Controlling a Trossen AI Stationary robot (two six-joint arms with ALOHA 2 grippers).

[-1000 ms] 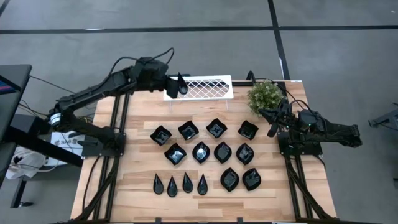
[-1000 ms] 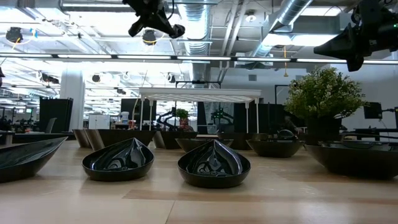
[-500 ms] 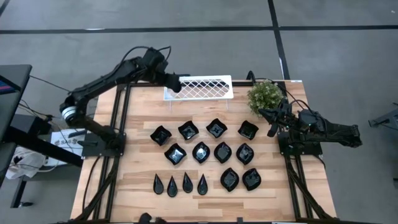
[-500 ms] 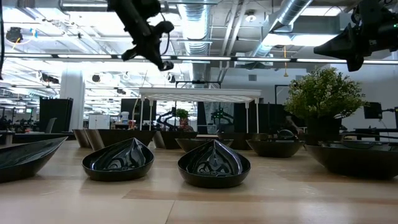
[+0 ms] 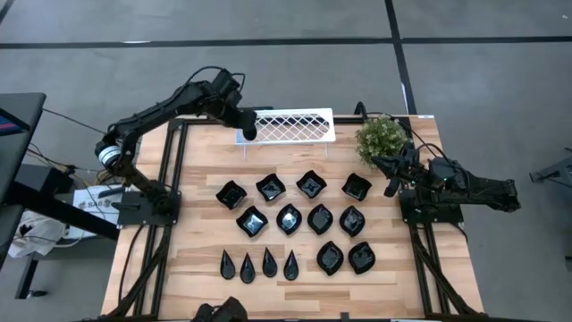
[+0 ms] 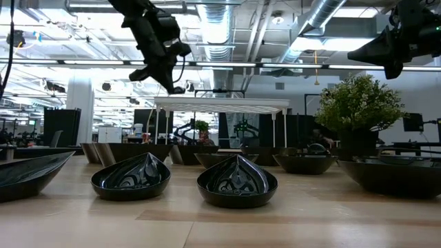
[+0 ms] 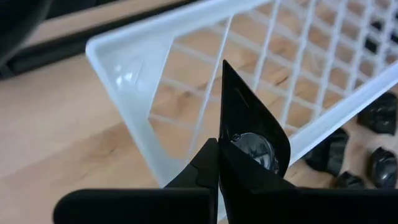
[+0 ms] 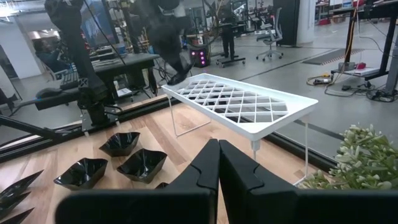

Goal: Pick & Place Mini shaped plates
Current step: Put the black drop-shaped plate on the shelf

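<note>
My left gripper (image 5: 248, 131) hangs over the left end of the white lattice rack (image 5: 290, 125), shut on a narrow black teardrop plate (image 7: 249, 118). In the low view the left gripper (image 6: 169, 81) is just above the rack top (image 6: 220, 103). Several more glossy black mini plates (image 5: 289, 218) rest on their undersides in rows on the wooden table, with a row of teardrop ones (image 5: 258, 264) near the front. My right gripper (image 5: 391, 183) waits shut at the table's right side, beside the plant (image 5: 382, 136). My left gripper pinches the teardrop plate between its two fingers at the wide rounded end (image 7: 252, 152). The fingers slant steeply down from above. The plate's pointed tip (image 7: 225, 68) sticks out ahead of the fingertips. The plate is lifted clear, above the rack's left corner.
The rack (image 8: 239, 102) stands on thin white legs at the table's far edge. The green bushy plant (image 6: 358, 103) stands at the far right corner. Bare wood (image 5: 197, 152) lies between the rack and the rows of plates.
My left gripper, still shut on the teardrop plate, has come down toward the rack's left end and tipped its fingers more steeply downward. The plates on the table have stayed where they were.
</note>
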